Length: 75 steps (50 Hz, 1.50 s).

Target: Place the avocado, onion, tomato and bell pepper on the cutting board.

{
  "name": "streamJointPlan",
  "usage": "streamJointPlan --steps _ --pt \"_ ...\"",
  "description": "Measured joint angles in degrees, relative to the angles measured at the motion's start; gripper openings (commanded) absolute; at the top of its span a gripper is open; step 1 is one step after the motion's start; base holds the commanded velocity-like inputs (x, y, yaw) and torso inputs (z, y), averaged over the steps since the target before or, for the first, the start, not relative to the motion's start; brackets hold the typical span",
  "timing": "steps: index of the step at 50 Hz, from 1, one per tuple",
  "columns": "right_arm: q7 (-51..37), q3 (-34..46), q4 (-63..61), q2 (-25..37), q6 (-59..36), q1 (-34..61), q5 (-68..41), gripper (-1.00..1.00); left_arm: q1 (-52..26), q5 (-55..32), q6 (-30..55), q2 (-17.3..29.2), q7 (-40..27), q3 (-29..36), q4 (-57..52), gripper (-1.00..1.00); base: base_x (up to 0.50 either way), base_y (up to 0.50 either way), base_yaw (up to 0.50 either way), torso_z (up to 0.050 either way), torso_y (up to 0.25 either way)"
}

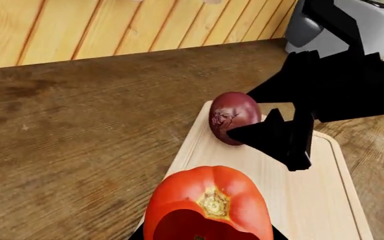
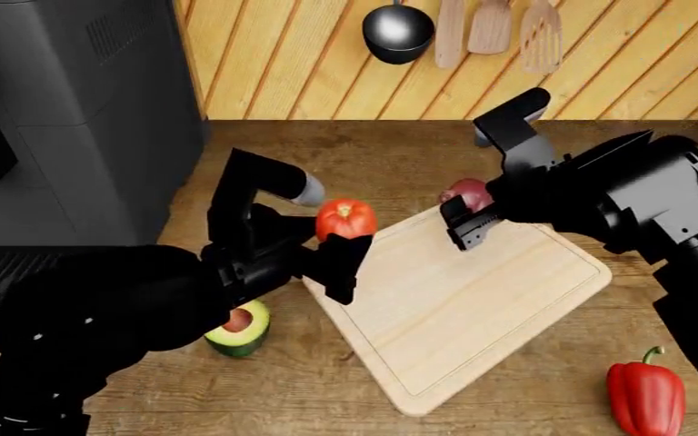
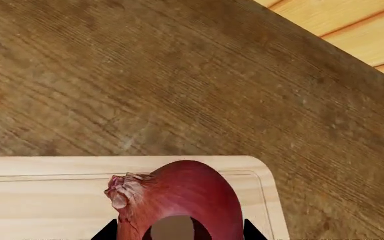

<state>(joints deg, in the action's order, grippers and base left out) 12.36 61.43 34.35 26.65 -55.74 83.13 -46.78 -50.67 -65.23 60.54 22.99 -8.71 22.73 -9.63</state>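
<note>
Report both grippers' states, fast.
Left gripper: shut on the tomato, above the cutting board's edge.
Right gripper: shut on the onion, at the board's far corner.

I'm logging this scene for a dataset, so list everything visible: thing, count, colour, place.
cutting board: one, pale wood, centre of the counter
onion: one, red-purple, over the board's far corner, in the right gripper
tomato: one, bright red, at the board's left edge, in the left gripper
avocado: one half, green with brown pit, on the counter left of the board
bell pepper: one, red with green stem, on the counter right of the board
hanging utensils: one black ladle, three wooden utensils, on the wall
black appliance: one, far left
left gripper: black, shut on the tomato
right gripper: black, shut on the onion
</note>
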Motion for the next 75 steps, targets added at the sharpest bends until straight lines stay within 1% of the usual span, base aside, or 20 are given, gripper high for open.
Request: streamJointPlan --steps 10,11,30,42,52,57,62,75 --pt "0.53 0.28 0.53 -0.34 0.01 0.22 0.47 -1.00 0.05 -0.09 -0.26 0.06 -0.07 0.16 0.05 -1.00 0.00 0.00 0.00 0.000 0.000" --pt "0.51 0.27 0.49 -0.33 -0.03 0.22 0.49 1.00 0.05 -0.12 -0.27 0.07 -0.11 0.17 0.04 -1.00 0.00 0.00 0.00 0.000 0.000" --pt "-0.25 -0.02 -3.00 1.16 -2.25 0.18 -0.45 1.00 0.12 -0.49 -0.62 0.29 -0.38 0.40 -0.17 -1.00 0.00 0.00 0.00 0.000 0.000" --pt "-3.41 -2.26 -8.29 3.57 -4.13 1.31 -2.08 1.00 0.27 -0.74 -0.84 0.42 -0.35 0.62 -0.23 -1.00 0.00 0.00 0.00 0.000 0.000" --pt "-7.72 -5.48 -16.03 6.56 -6.08 1.45 -4.95 1.00 0.34 -1.04 -0.86 0.22 -0.18 1.08 -0.13 -1.00 0.00 0.00 0.00 0.000 0.000" --pt "-11.62 -8.47 -21.78 8.76 -7.19 0.87 -7.63 1.00 0.16 -0.88 -1.06 -0.16 0.24 1.59 0.28 -1.00 0.00 0.00 0.00 0.002 0.000" --pt "-17.80 -13.02 -29.58 11.94 -8.50 -0.82 -12.16 1.00 -0.21 -0.47 -1.44 -0.74 0.91 2.22 1.09 -1.00 0.00 0.00 0.00 0.000 0.000" --pt "-40.58 -27.14 -52.69 22.23 -7.01 -10.28 -27.96 1.00 -0.90 1.64 -3.10 -2.23 3.51 4.35 4.78 -1.00 0.00 0.00 0.00 0.000 0.000"
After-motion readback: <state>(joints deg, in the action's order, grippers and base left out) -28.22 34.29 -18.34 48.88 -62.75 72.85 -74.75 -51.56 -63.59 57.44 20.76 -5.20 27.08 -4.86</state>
